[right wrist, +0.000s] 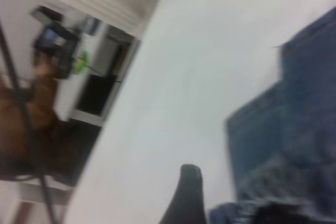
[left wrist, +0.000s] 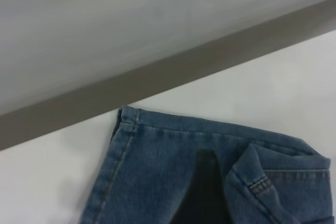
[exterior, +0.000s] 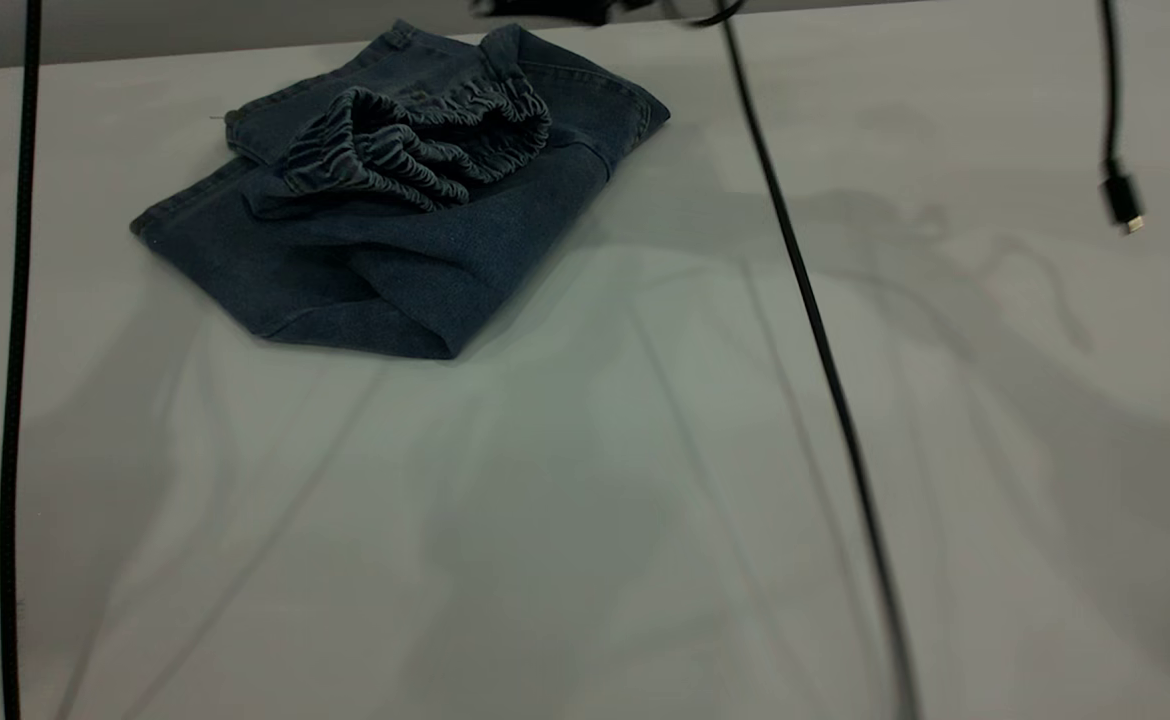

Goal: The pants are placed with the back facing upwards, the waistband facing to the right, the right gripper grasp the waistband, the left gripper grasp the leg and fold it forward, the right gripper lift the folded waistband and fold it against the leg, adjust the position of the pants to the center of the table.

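Note:
The pants (exterior: pixel 395 230) lie folded into a compact blue denim bundle at the far left of the table (exterior: pixel 585 520). The ruched waistband (exterior: pixel 415 145) rests on top of the bundle, turned back over the denim. The leg is folded but in view. In the left wrist view a hemmed denim edge (left wrist: pixel 157 145) lies close to the table's far edge, and a dark part of my left gripper (left wrist: pixel 202 184) hangs over it. My right gripper (right wrist: pixel 233 203) is open well above the table, holding nothing. Neither gripper shows clearly in the exterior view.
A black cable (exterior: pixel 815 330) hangs across the table's middle right. Another cable (exterior: pixel 13 380) runs down the left side. A loose plug (exterior: pixel 1122 200) dangles at the far right. A dark piece of the rig (exterior: pixel 545 8) sits at the table's far edge.

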### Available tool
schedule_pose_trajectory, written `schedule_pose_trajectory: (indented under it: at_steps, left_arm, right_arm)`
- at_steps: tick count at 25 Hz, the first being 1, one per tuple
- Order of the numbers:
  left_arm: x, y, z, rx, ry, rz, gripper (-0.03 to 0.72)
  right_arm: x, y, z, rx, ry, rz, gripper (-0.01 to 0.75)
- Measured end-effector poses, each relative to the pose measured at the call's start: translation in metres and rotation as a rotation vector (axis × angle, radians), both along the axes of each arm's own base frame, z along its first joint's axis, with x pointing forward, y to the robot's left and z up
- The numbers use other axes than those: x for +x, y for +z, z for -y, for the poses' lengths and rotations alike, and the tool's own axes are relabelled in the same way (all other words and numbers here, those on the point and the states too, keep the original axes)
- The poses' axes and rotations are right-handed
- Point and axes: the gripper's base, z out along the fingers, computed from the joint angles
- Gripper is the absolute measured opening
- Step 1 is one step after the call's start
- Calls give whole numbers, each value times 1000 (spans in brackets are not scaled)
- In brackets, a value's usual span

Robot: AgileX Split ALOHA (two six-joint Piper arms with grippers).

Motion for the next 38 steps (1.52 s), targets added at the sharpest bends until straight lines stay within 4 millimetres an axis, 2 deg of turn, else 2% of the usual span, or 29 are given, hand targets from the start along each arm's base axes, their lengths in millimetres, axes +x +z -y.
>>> schedule_pose_trajectory:
  at_steps: [5, 8, 10, 13, 16, 18, 22, 26, 30, 38]
  left_arm:
    - [0, 0, 1, 17, -35, 12, 546]
    - [-2, 0, 8, 20, -56, 14, 546]
    - [-4, 0, 19, 31, -93, 23, 546]
    - [-10, -6, 46, 59, -177, 31, 546]
    - [-16, -21, 69, 86, -198, -16, 546]
    - [-20, -35, 81, 110, -186, -70, 546]
    - [-31, -68, 104, 210, -205, -158, 546]
    - [-44, -95, 120, 266, -221, -242, 546]
    - [-58, -117, 136, 312, -267, -307, 546]
    - [-60, -133, 128, 395, -217, -341, 546]
  right_arm:
    - [13, 36, 48, -137, -35, 88, 584]
    - [15, 71, 81, -211, -70, 131, 584]
    - [12, 101, 103, -248, -104, 162, 584]
    - [0, 146, 138, -279, -143, 193, 584]
    - [-19, 191, 168, -293, -190, 228, 584]
    - [-35, 218, 185, -314, -215, 260, 584]
    - [-64, 258, 208, -318, -255, 296, 584]
    - [-86, 280, 228, -321, -269, 308, 584]
    - [-95, 291, 241, -320, -313, 331, 584]
    - [-95, 291, 241, -317, -314, 329, 584]
